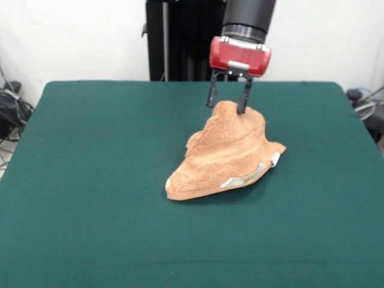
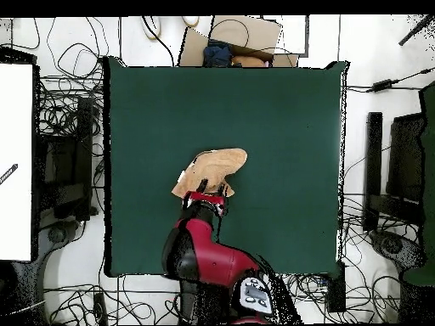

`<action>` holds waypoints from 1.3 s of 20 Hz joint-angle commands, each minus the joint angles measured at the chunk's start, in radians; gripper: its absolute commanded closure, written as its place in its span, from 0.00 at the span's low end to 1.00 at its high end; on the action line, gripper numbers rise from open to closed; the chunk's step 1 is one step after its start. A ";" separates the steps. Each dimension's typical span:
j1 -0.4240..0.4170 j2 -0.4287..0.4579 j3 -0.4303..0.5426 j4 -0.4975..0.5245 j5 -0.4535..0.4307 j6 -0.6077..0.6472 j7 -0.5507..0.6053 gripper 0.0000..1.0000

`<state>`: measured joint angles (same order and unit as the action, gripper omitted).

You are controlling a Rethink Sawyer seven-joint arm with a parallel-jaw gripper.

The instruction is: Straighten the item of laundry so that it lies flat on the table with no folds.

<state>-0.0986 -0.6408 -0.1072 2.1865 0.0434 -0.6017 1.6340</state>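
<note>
Red-and-black tool (image 1: 228, 109) pinches the peak of the orange-tan terry towel (image 1: 225, 157), which slopes down (still crumpled) onto the dark green felt surface (image 1: 90, 180) below.

Rough terry towel (image 1: 225, 159) on matt felt table (image 1: 90, 180).

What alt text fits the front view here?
A red gripper pinches the peak of an orange-tan terry towel, lifting it into a tent on the dark green table. White tags show at its lower edge.
</note>
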 commanded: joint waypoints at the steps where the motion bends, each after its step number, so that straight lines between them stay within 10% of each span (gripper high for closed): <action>1: -0.054 0.043 0.160 -0.050 -0.057 -0.065 0.331 0.00; 26: -0.221 0.035 0.434 0.020 -0.153 0.027 0.347 0.00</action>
<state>-0.3084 -0.6206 0.2034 2.1873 -0.0911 -0.6282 1.6785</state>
